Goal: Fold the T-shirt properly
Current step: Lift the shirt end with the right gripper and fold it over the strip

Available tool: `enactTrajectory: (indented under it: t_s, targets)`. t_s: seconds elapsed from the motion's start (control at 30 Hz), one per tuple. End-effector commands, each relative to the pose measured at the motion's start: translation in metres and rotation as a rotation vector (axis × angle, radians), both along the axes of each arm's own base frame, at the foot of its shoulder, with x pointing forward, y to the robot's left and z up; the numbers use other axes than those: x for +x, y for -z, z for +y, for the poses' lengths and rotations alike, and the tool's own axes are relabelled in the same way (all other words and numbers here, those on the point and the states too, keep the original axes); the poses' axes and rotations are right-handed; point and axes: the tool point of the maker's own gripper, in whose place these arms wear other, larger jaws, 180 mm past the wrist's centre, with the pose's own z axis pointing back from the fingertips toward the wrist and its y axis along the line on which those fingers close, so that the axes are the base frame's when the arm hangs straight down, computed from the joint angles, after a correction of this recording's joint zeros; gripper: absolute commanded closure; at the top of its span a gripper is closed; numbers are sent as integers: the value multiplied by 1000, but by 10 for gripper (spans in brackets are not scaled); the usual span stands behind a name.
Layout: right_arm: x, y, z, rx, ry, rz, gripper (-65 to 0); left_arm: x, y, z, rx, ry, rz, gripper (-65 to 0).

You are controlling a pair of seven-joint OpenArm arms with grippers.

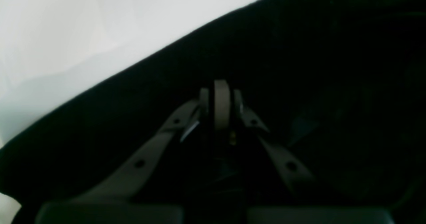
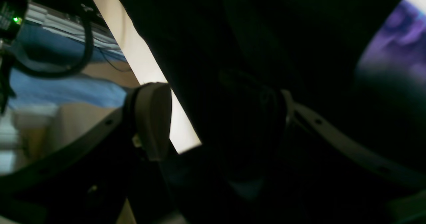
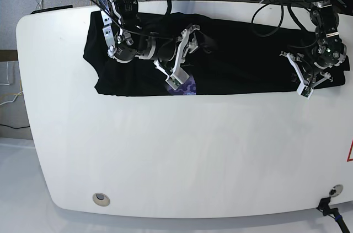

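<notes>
Shirt (image 3: pixel 231 57) stretched along table's (image 3: pixel 165 150) far edge, both arms over it.
You've got L gripper (image 1: pixel 220 97) clenched over fabric nr right edge; R gripper (image 2: pixel 216 117) jaws wide apart, above the cloth, by purple print (image 3: pixel 185 86).

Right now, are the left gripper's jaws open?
No, in the left wrist view the left gripper is shut, fingertips pressed together over the black T-shirt.
</notes>
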Motion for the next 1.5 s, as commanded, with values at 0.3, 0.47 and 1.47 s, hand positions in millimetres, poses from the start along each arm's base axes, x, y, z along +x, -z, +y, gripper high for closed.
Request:
enactTrajectory:
  t_s: [0.3, 0.47, 1.47]
  targets:
    - [-10, -30, -22, 36, -264, -87, -387, -1, 0, 5, 36, 9, 28, 0]
    - [-25, -24, -30, 51, -278, -38, -386, 0, -1, 7, 41, 9, 26, 0]
    - [-20, 19, 54, -49, -397, 59, -385, 1, -2, 8, 42, 10, 23, 0]
